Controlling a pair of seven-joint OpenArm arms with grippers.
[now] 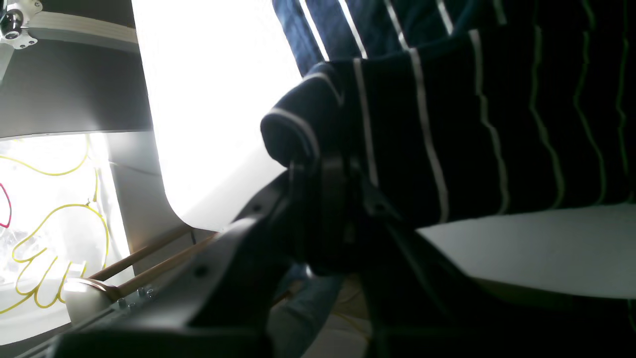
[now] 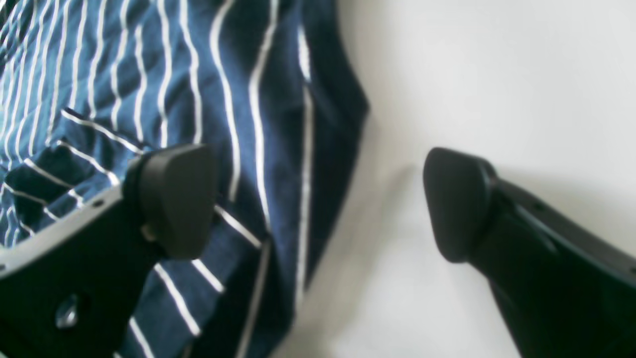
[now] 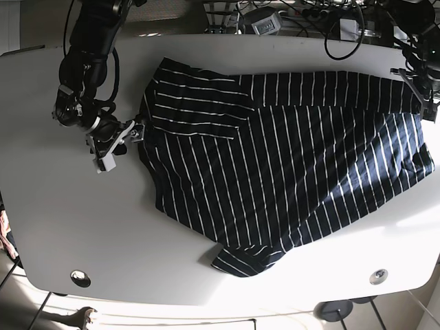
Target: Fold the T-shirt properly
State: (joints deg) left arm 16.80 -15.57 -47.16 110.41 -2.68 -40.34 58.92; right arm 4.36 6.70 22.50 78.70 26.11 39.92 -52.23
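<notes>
I see no writing. My right gripper (image 2: 318, 204) gapes at the shirt's (image 3: 289, 165) left edge; left gripper (image 1: 323, 184) pinches cloth at the right edge.

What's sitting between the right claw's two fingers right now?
The T-shirt's striped edge and bare white table; the right claw is open, seen in the right wrist view.

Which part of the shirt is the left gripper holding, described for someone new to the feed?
On the white table lies a dark blue T-shirt with thin white stripes. Follow its top edge to the far right end in the base view: the left gripper is shut on that corner. Unlike the flat cloth nearby, it is bunched into a rounded fold.
</notes>
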